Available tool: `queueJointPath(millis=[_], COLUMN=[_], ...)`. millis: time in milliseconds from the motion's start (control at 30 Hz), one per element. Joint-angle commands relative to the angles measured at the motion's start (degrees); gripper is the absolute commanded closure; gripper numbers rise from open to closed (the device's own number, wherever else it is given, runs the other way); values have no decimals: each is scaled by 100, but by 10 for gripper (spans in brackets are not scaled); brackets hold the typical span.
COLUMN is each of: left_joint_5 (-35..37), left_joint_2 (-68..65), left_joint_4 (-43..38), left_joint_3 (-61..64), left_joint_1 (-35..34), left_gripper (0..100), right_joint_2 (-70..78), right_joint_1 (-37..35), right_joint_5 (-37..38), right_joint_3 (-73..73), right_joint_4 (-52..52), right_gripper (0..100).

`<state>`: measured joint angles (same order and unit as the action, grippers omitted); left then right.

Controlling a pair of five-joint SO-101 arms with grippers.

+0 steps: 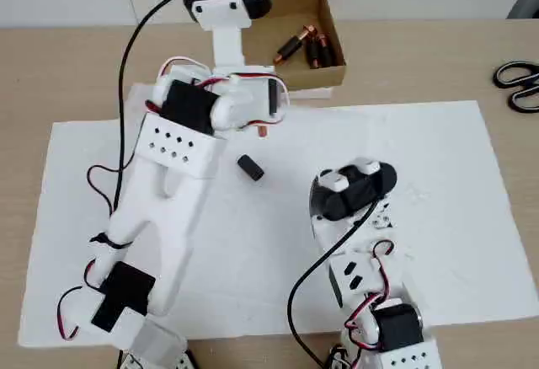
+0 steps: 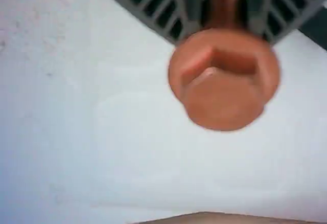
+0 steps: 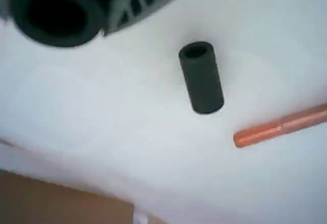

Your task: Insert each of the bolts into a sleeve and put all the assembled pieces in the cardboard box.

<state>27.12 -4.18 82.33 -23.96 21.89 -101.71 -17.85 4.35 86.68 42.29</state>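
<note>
The left gripper [image 2: 225, 1] is clamping an orange bolt [image 2: 224, 78] by its shank, its long axis pointing at the lens, head nearest. The right gripper [image 3: 71, 1] is pinching a black sleeve [image 3: 51, 14], bore facing the lens. A loose sleeve [image 1: 250, 168] is lying slantwise mid-frame on the paper.

A black sleeve [image 1: 250, 168] lies on its side near a copper bolt [image 1: 262, 131]; assembled pieces [image 1: 299, 45] lie in the cardboard box [image 1: 290, 15].

Nothing here for you to read: no lettering, number or sign shows on the box [image 1: 290, 17], the bolt [image 2: 223, 78], the sleeve [image 3: 202, 78] or the white sheet [image 1: 438, 184].
</note>
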Motion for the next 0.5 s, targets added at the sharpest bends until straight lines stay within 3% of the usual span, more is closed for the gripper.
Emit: queueJointPath(millis=[0,467], left_joint_5=[114,273], left_joint_2=[352,1336], left_joint_4=[-202,-448], left_joint_3=[-66,734], left_joint_1=[369,703], left_gripper=[994,994], right_joint_2=[-242,-233], right_joint_1=[-31,-48], right_joint_5=[53,18], right_joint_3=[-26,70], right_joint_4=[391,620], right_gripper=[995,995])
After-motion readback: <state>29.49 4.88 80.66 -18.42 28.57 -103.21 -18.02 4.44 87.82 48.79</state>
